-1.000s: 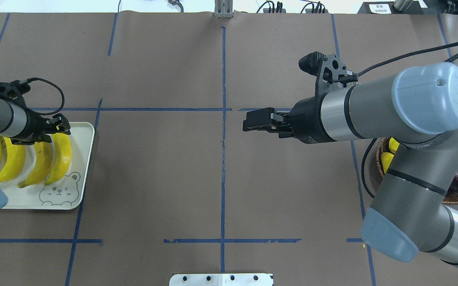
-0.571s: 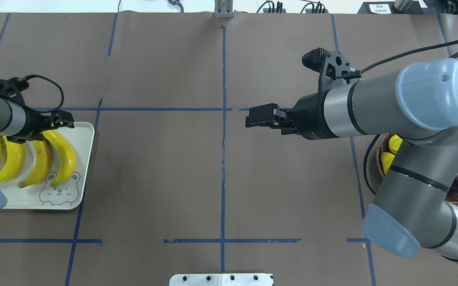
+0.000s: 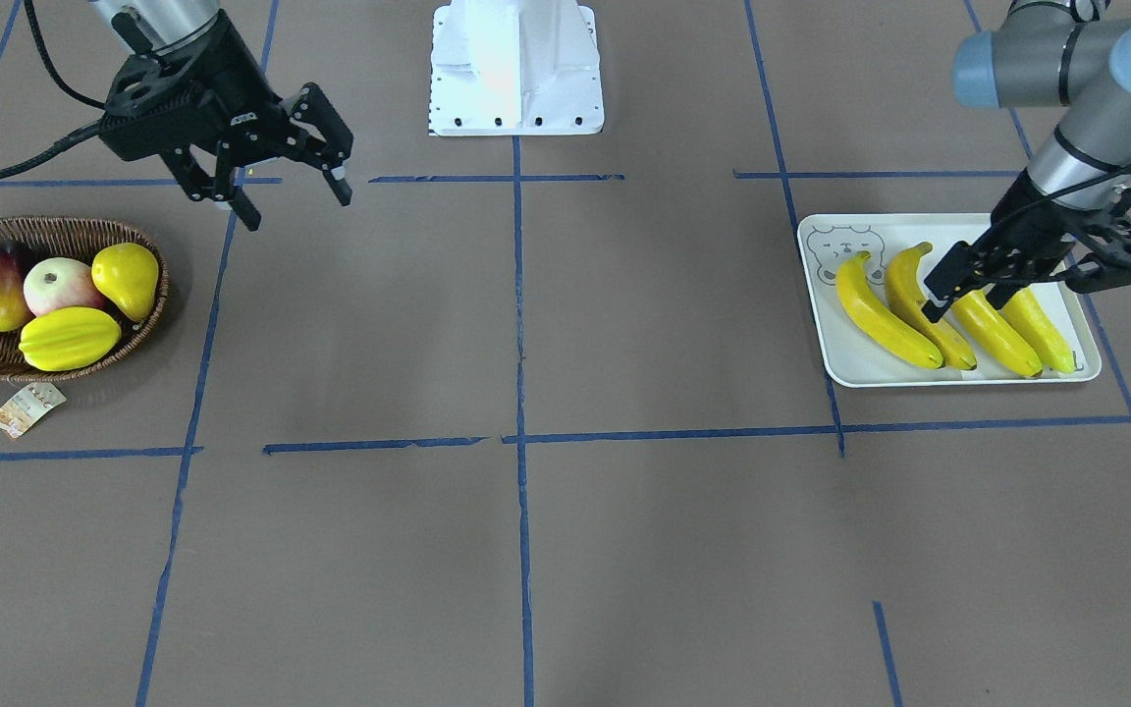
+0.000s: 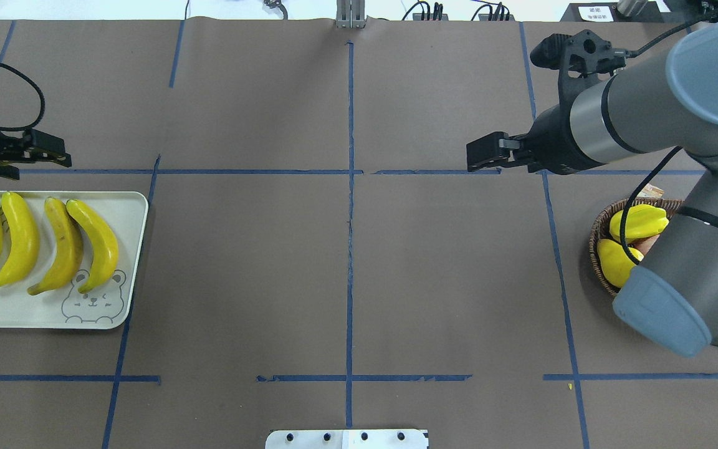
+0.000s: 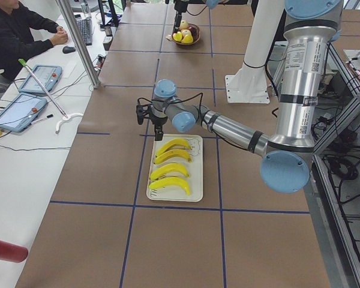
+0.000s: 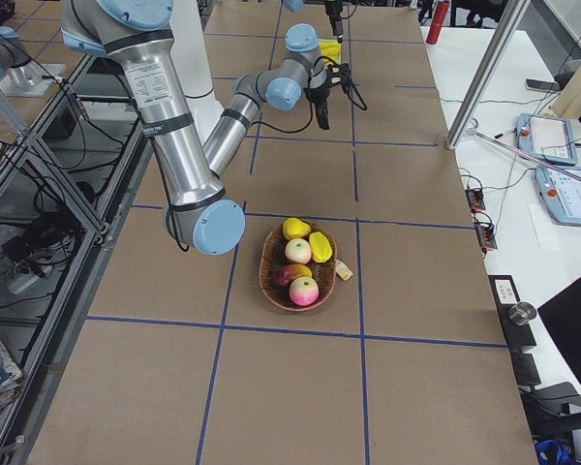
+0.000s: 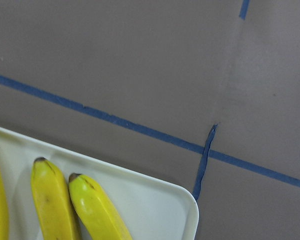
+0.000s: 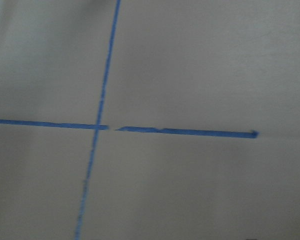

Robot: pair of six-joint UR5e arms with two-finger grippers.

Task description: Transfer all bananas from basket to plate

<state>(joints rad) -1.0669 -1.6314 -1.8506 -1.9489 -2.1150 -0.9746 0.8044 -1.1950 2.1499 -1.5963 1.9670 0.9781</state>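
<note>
Several bananas (image 4: 94, 240) lie side by side on the off-white bear-face plate (image 4: 41, 308) at the table's left end; they also show in the front view (image 3: 885, 314) and the left wrist view (image 7: 95, 210). My left gripper (image 4: 63, 156) is open and empty, raised just beyond the plate's far edge. My right gripper (image 3: 296, 208) is open and empty, in the air between the table's middle and the wicker basket (image 3: 55, 231). The basket holds a yellow pear (image 3: 126, 275), a starfruit (image 3: 70, 337) and other round fruit; no banana shows in it.
A paper tag (image 3: 27, 407) lies by the basket. The white robot base (image 3: 514, 69) stands at the table's near-robot edge. In the overhead view my right arm hides most of the basket (image 4: 602, 249). An operator (image 5: 18, 30) sits with tablets at a side table.
My left gripper let go of the rightmost banana, which settled on the plate, then lifted away past the plate's far edge. My right gripper drew back toward the basket side.
</note>
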